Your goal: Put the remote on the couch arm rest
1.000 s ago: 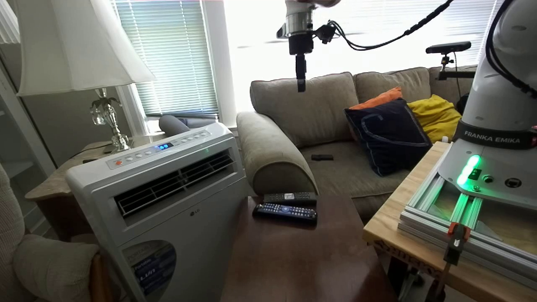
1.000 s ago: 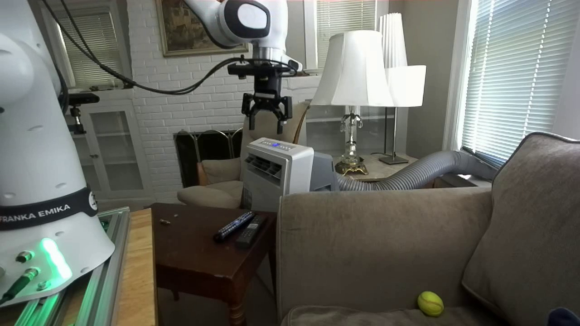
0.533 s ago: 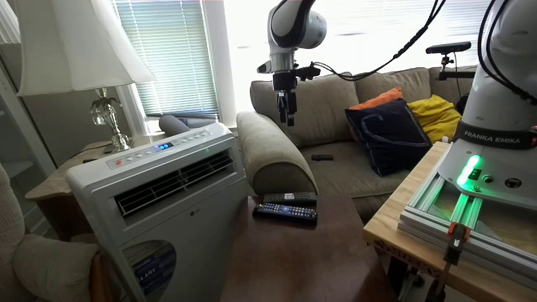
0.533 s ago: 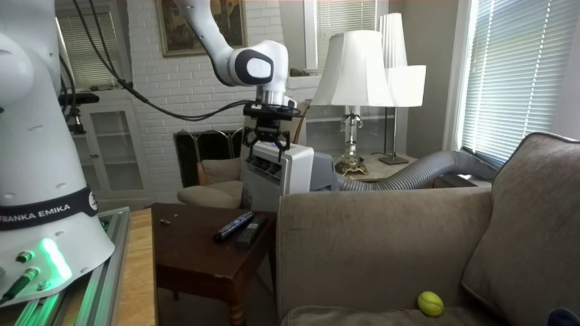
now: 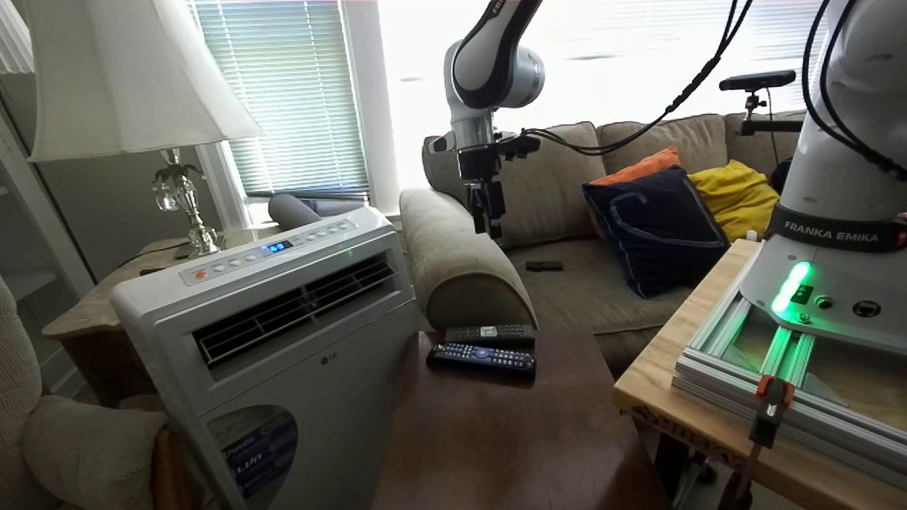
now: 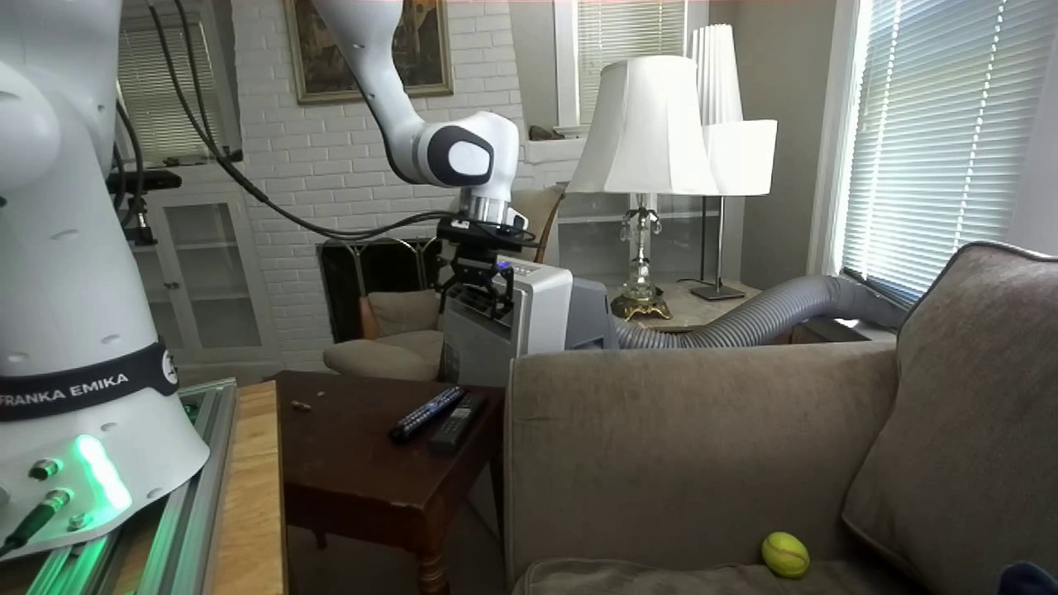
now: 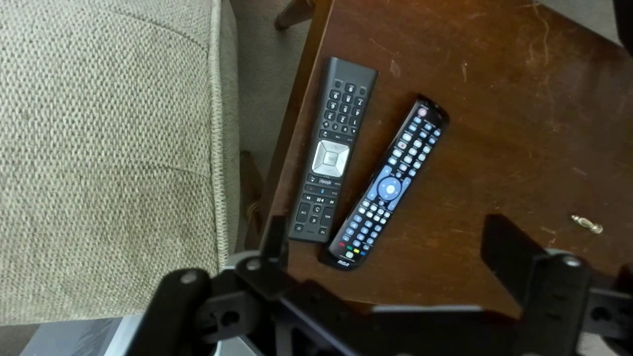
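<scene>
Two remotes lie side by side on the brown table (image 5: 510, 439). The glossy black remote with blue and white keys shows in both exterior views (image 5: 482, 360) (image 6: 423, 416) and the wrist view (image 7: 389, 188). The dark grey remote with a silver pad (image 7: 330, 158) lies beside it, nearer the couch; it also shows in both exterior views (image 5: 506, 333) (image 6: 457, 423). The beige couch arm rest (image 5: 460, 248) (image 6: 702, 430) (image 7: 109, 148) stands next to the table. My gripper (image 5: 487, 232) (image 6: 471, 310) (image 7: 385, 227) is open and empty, above the remotes, fingers pointing down.
A white portable air conditioner (image 5: 305, 333) stands beside the table. A small dark object (image 5: 544, 265) lies on the couch seat near a navy pillow (image 5: 655, 230). A tennis ball (image 6: 785, 554) lies on the seat. A small metal piece (image 7: 587, 224) lies on the table.
My gripper has moved down from high up toward the table and the remotes, turning slightly. It stays open. The remotes have not moved.
</scene>
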Available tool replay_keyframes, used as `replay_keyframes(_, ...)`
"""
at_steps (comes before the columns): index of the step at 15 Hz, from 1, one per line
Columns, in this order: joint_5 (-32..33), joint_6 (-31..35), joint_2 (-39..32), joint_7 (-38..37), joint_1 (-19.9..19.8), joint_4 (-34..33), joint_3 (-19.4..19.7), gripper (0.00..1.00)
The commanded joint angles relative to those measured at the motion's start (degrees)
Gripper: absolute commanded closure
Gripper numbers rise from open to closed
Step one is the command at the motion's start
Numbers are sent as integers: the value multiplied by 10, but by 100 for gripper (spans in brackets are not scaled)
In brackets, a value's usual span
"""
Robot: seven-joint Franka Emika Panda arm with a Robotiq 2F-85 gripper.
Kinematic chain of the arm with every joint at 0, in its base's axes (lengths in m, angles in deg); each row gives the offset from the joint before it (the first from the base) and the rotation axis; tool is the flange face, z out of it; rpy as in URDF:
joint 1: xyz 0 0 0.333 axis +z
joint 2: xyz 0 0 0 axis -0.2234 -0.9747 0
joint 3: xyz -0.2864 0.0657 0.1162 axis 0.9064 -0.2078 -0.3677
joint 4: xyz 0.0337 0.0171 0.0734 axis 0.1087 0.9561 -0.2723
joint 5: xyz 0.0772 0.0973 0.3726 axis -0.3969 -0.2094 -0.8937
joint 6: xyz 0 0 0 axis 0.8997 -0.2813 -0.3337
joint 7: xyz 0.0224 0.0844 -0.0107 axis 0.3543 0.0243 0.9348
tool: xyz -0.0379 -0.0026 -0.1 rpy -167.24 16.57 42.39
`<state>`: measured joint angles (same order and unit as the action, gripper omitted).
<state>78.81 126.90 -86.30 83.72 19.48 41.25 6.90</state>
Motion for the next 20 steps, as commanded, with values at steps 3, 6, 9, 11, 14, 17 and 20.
replay_keyframes(3, 6, -1, -1, -4, -14, -1, -13, 0)
replay_keyframes(6, 37, 48, -12, -71, 7, 25, -1, 0)
replay_keyframes(9, 67, 122, -27, -144, 19, 68, 4, 0)
replay_keyframes(11, 98, 175, -42, -201, 28, 97, 11, 0)
replay_keyframes(14, 138, 258, -76, -250, 27, 128, 18, 0)
replay_keyframes(17, 195, 326, -122, -294, 53, 135, 52, 0)
replay_keyframes(20, 244, 380, -168, -316, 101, 120, 95, 0)
